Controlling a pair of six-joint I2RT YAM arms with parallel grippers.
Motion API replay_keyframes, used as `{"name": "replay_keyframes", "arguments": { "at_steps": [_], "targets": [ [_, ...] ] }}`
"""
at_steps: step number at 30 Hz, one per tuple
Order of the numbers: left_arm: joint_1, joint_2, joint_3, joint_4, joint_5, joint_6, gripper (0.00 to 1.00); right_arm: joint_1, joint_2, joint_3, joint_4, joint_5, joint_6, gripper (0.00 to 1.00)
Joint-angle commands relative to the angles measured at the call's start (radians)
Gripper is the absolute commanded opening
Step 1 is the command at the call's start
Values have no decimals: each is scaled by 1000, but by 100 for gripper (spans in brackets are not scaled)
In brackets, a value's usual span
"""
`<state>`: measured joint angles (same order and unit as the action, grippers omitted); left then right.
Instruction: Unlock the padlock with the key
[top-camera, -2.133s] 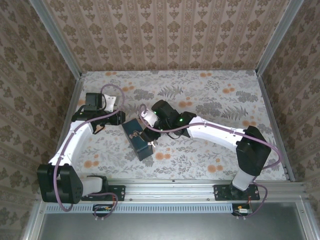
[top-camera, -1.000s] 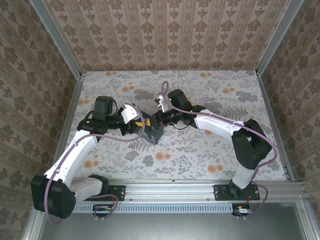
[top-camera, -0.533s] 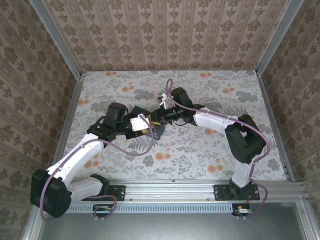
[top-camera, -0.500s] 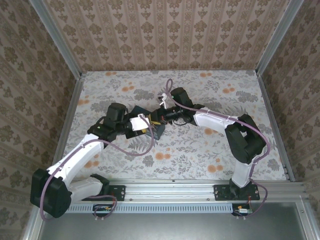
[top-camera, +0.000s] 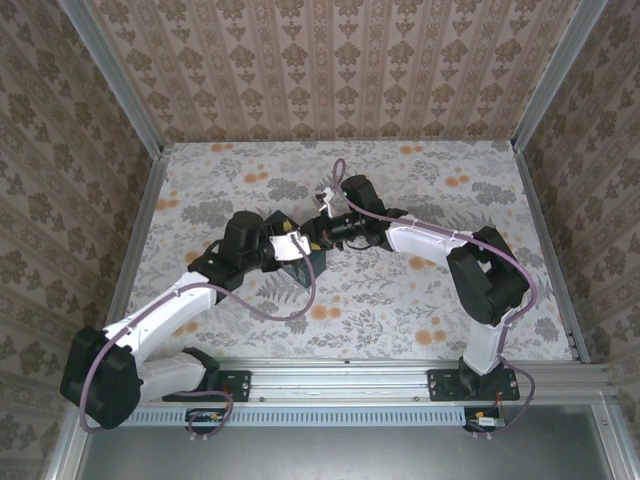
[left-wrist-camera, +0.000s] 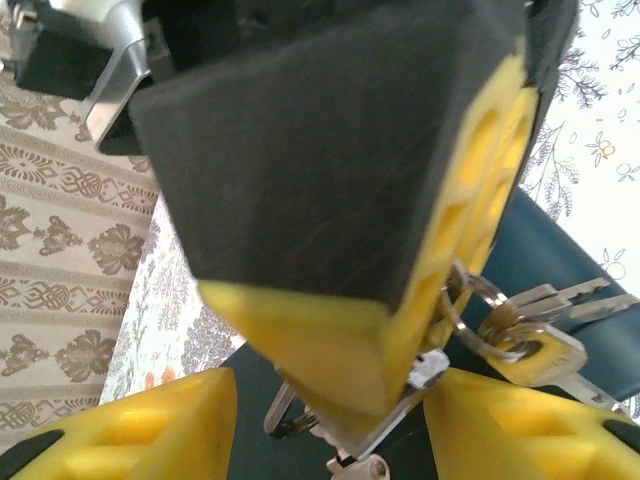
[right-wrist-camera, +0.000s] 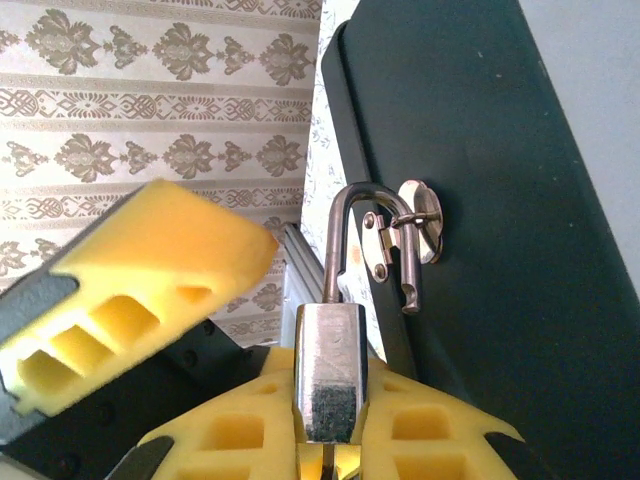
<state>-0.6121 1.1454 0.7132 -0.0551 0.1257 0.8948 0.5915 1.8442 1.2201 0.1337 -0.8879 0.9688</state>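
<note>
Floral table (top-camera: 420, 300); right gripper (right-wrist-camera: 330, 400) clamps padlock (right-wrist-camera: 330, 375), shackle (right-wrist-camera: 338, 230) through hasp (right-wrist-camera: 405, 245) of tin (right-wrist-camera: 480, 200); left gripper (left-wrist-camera: 330, 375) jaws apart near key (left-wrist-camera: 545, 345); misaligned key may twist padlock loose.

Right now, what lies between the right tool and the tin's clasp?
The padlock: its body clamped in the right tool, its shackle hooked through the clasp, in the right wrist view.

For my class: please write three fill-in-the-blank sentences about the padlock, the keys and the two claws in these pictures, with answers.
The right claw is shut on the body of the ____.
The keys are joined together on a metal ____.
The left claw stands open, and its pads are coloured ____.
Missing words: padlock; ring; yellow.
</note>
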Motion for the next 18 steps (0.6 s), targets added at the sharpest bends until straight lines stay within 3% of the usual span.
{"name": "replay_keyframes", "arguments": {
  "at_steps": [1,6,11,18],
  "targets": [
    [-22,-24,-20,22,-31,21,53,-2,-2,15,92,-46,48,13],
    [-28,-47,-58,59,-61,25,50,-2,10,18,116,-61,80,13],
    [-32,-30,-66,86,-76,27,28,-2,35,45,85,-82,88,14],
    [-32,-23,-70,83,-76,21,11,-5,58,73,-1,-113,86,26]
  ]
}}
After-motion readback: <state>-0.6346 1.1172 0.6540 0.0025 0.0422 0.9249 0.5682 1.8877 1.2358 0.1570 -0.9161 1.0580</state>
